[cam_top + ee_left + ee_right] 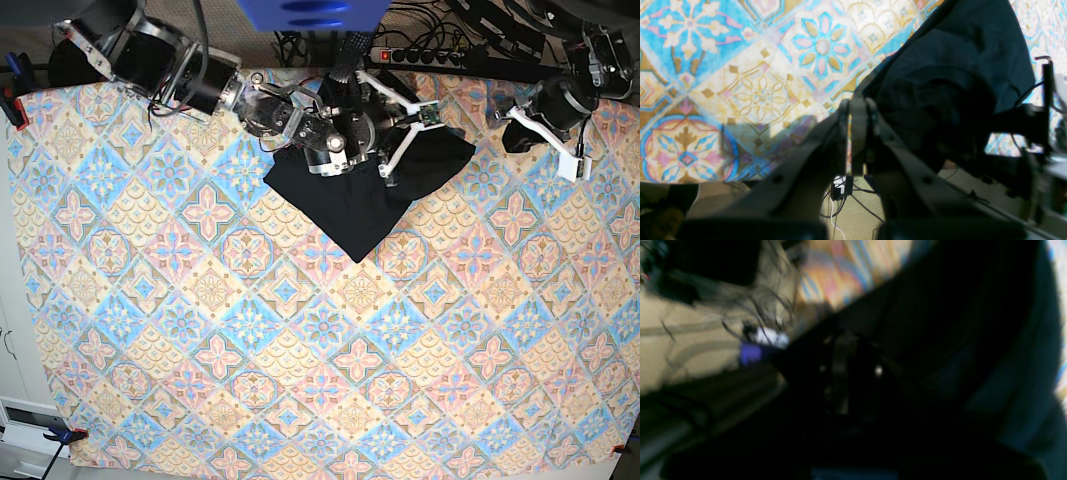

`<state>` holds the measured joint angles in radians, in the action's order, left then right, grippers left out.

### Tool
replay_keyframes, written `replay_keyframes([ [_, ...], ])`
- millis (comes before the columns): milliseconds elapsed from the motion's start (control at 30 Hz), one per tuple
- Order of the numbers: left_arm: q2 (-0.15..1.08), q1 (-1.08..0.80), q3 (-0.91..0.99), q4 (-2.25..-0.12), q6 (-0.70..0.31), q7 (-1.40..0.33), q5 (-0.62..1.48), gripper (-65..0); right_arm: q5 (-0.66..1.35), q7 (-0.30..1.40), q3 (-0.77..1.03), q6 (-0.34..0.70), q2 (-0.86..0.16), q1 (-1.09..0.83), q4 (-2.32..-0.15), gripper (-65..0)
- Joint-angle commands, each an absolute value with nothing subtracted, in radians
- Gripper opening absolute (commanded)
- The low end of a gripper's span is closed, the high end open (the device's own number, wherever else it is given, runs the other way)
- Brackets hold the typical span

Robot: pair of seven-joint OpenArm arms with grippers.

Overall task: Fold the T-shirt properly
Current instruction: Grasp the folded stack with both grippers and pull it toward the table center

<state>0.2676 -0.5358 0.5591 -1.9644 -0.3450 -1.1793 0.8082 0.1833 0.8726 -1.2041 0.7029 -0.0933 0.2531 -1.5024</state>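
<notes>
The T-shirt [365, 190] lies bunched at the desk's [300, 400] far edge, its long axis running far-right to near-left. The right claw [392, 150] hovers directly over it, grip impossible to tell. The left claw [570, 150], closed and empty, sits well right, so the right arm is nearer.

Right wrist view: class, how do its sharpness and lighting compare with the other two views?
Right wrist view: smeared by blur and mostly dark, the T-shirt filling it. Left wrist view: tablecloth sharp and bright, left gripper soft up close, casting a shadow. Base view: evenly lit and crisp.
</notes>
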Motion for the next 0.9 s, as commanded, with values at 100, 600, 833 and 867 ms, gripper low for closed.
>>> replay_keyframes([
  [100, 0.289, -0.553, 0.568, -1.985, -0.348, -1.171, 0.829, -64.3, 0.188, 0.863, -1.096, 0.698, -0.119, 0.277, -1.653, -57.5],
  [600, 0.337, -0.622, 0.232, -2.069, -0.406, -1.165, 0.831, -64.4, 0.189, 0.831, -0.826, 0.698, -0.199, 0.278, -1.673, -57.9],
  [833, 0.332, -0.561, 0.088, -2.045, -0.344, -1.165, 0.736, -64.3, 0.176, 0.753, -0.826, 0.698, -0.110, 0.329, -1.465, -57.9],
  [867, 0.332, -0.552, 0.070, -2.040, -0.340, -1.165, 0.699, -64.3, 0.160, 0.742, -0.826, 0.698, -0.096, 0.337, -1.434, -57.9],
])
